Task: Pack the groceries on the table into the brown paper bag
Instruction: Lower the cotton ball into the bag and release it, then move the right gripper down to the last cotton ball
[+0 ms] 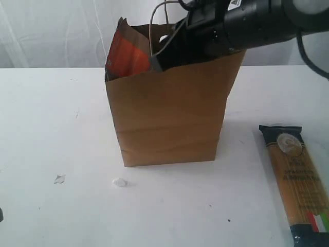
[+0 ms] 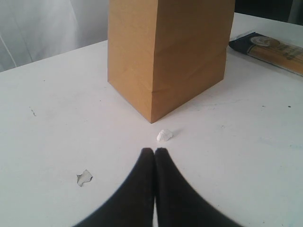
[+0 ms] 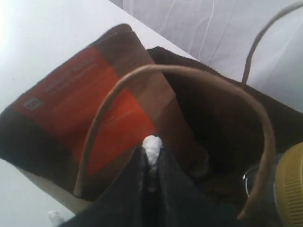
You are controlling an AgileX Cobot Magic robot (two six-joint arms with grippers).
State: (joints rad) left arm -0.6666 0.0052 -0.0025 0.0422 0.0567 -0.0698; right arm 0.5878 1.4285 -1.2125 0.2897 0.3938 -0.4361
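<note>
The brown paper bag (image 1: 169, 118) stands upright mid-table. The brown pouch with an orange-red panel (image 1: 126, 54) pokes out of the bag's left side. My right gripper (image 3: 151, 153) hovers over the bag's mouth, shut on a small white lump (image 3: 152, 145), just above the pouch (image 3: 80, 109) and a loop handle (image 3: 189, 71). A tan lid (image 3: 291, 189) shows inside the bag. The long spaghetti packet (image 1: 298, 180) lies flat on the table at the right. My left gripper (image 2: 154, 151) is shut and empty, low over the table in front of the bag (image 2: 165, 56).
A white pebble-like bit (image 2: 164, 136) lies just ahead of the left fingertips, near the bag's front corner (image 1: 119, 181). A pale flake (image 1: 59, 178) lies further left. The right arm (image 1: 257, 23) spans the bag's top from the right. A white curtain hangs behind.
</note>
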